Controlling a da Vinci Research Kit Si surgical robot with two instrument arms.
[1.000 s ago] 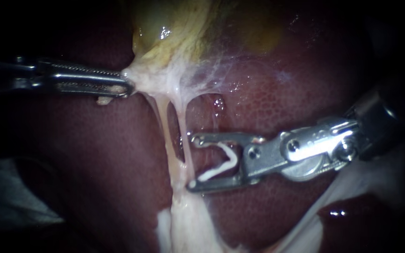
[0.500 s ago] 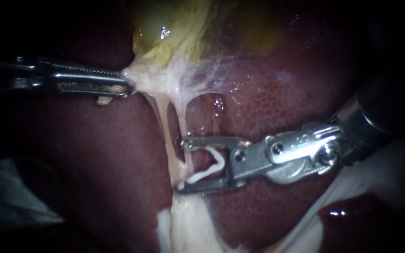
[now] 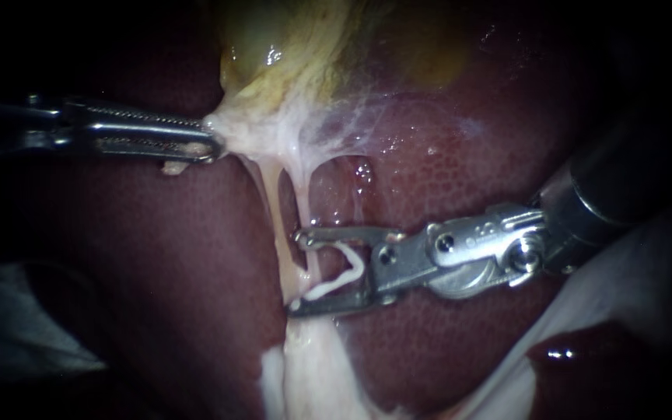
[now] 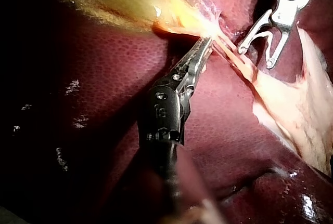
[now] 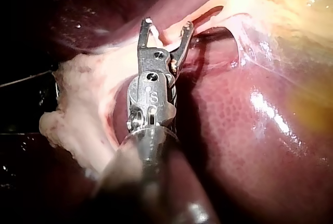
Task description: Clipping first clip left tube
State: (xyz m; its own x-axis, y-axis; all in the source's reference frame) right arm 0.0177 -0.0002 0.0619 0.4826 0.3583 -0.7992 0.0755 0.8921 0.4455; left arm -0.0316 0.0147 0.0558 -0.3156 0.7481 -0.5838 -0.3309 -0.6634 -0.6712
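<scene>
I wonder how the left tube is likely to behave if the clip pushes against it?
Probably floppy: the left tube, thin and stretched only by the left instrument gripping pale tissue, should bend around the clip. Its wet sheen suggests slipperiness; so translucent, it may tear.

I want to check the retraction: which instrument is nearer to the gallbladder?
Left. The left instrument has its jaws shut on pale tissue at the lower end of the gallbladder. The right instrument, holding a clip, is farther down, at the tubes.
</scene>
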